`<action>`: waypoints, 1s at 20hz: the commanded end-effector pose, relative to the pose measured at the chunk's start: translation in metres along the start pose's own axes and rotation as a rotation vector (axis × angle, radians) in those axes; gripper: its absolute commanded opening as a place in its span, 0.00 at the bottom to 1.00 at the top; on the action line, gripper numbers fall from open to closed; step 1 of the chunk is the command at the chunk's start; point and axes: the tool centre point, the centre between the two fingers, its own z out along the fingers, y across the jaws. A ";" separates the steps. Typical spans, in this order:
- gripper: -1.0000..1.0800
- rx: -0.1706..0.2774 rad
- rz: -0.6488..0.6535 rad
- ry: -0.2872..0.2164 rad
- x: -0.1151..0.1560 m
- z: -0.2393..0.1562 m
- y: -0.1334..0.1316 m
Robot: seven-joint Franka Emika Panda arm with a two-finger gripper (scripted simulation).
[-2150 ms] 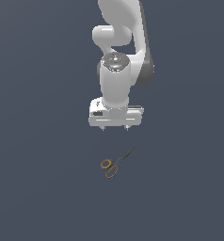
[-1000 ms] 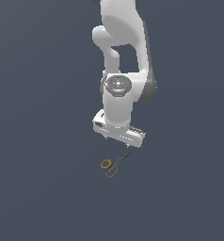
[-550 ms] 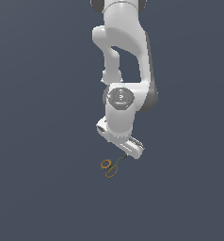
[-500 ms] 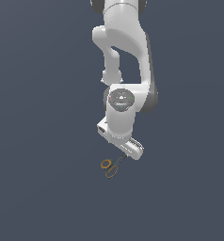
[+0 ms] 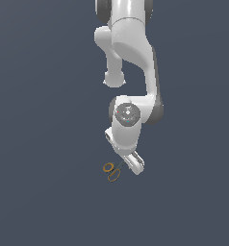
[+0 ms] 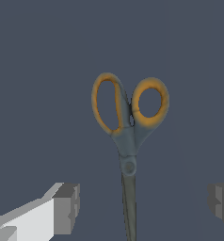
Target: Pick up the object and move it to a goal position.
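The object, a small pair of scissors (image 5: 111,171) with two orange loop handles and thin dark grey blades, lies flat on the dark grey floor. The wrist view shows the scissors (image 6: 128,132) closed, handles away from the camera and blades running between my fingers. My gripper (image 6: 142,207) is open, one finger (image 6: 67,207) on each side of the blades with wide gaps and no contact. In the exterior view my gripper (image 5: 127,161) hangs low over the blade end, covering the blades; only the handles show.
The white arm (image 5: 131,57) reaches down from the top of the exterior view. The plain dark grey floor (image 5: 44,192) surrounds the scissors, with no other objects in sight.
The gripper has come down from well above the scissors to just over their blades, and the wrist has turned so the fingers straddle the blades. The scissors have not moved.
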 end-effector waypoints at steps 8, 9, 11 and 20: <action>0.96 -0.005 0.149 0.006 0.001 0.017 -0.010; 0.96 -0.005 0.157 0.006 0.001 0.018 -0.011; 0.96 -0.005 0.170 0.007 0.001 0.020 -0.012; 0.96 -0.006 0.176 0.007 0.001 0.027 -0.012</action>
